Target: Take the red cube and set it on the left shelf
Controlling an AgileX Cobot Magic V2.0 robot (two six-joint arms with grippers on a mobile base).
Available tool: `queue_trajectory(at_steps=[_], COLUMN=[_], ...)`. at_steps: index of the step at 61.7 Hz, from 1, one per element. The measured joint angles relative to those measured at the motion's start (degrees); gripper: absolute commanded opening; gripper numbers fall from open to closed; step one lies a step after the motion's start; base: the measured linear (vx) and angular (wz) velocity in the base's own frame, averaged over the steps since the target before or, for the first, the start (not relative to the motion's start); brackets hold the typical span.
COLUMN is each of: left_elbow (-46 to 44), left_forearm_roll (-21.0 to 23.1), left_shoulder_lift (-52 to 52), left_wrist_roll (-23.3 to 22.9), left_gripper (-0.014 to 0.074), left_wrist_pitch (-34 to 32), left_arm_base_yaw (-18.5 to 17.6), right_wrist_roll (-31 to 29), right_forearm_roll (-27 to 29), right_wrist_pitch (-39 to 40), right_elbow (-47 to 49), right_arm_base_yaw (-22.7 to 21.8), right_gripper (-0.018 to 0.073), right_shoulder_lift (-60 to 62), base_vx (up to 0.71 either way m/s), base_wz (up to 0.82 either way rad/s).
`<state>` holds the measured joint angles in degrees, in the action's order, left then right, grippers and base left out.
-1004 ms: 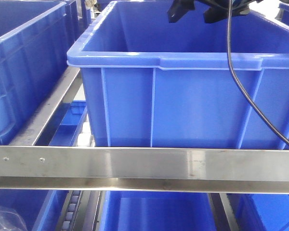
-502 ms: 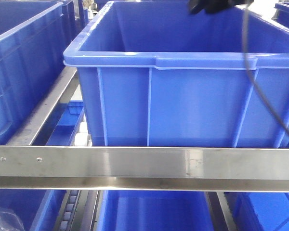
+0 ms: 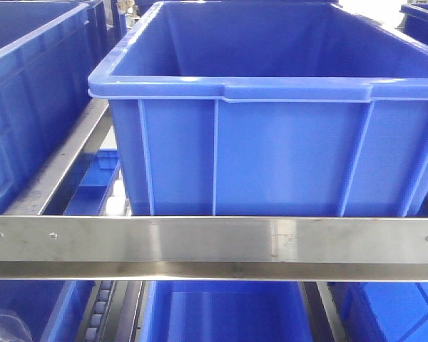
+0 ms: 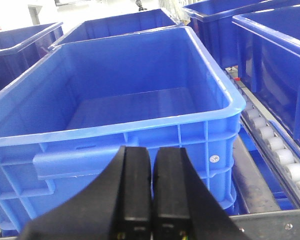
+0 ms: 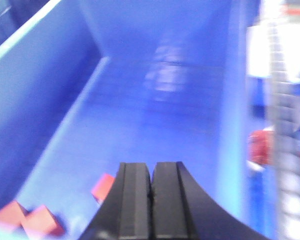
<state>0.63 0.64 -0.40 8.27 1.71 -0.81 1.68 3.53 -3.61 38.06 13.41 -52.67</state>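
Step in hand: approach, nothing grasped yet. Your right pincer (image 5: 151, 187) pressed together, empty, hovers inside blue bin (image 5: 50, 100). Red cube (image 5: 104, 187) lies on bin floor just left of pincer; two more red cubes (image 5: 25, 220) near bottom-left corner. Right wrist view blurred. Left pincer (image 4: 151, 172) also pressed together, empty, facing another bin (image 4: 140, 125). Next you likely need to spread right pincer, shift left, descend over cube

Looks like a warehouse or logistics storage area. Rows of identical blue plastic crates (image 3: 271, 142) filling the frame, resting on steel shelf rails (image 3: 214, 246). More crates on the tier below at the bottom edge. White conveyor rollers (image 4: 270, 140) running along the right side of the left wrist view.
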Motion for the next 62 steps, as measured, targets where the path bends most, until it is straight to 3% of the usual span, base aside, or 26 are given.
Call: queue_trajectory(at_steps=[15, 62], left_elbow=[0.00, 0.00], left_forearm_roll=[0.00, 0.00], left_shoulder_lift=[0.00, 0.00], left_wrist_roll=[0.00, 0.00], left_gripper=[0.0106, 0.0106], left_wrist_pitch=[0.00, 0.00], left_arm_base_yaw=[0.00, 0.00], right_wrist_roll=[0.00, 0.00], right_forearm_roll=[-0.10, -0.10], right_wrist_pitch=[-0.11, -0.47], right_elbow=[-6.07, -6.55], right_arm_base_yaw=[-0.52, -0.52], right_gripper=[0.0058, 0.0058], right_shoulder_lift=[7.83, 8.18], base_vx=[-0.01, 0.01], base_wz=[-0.03, 0.03])
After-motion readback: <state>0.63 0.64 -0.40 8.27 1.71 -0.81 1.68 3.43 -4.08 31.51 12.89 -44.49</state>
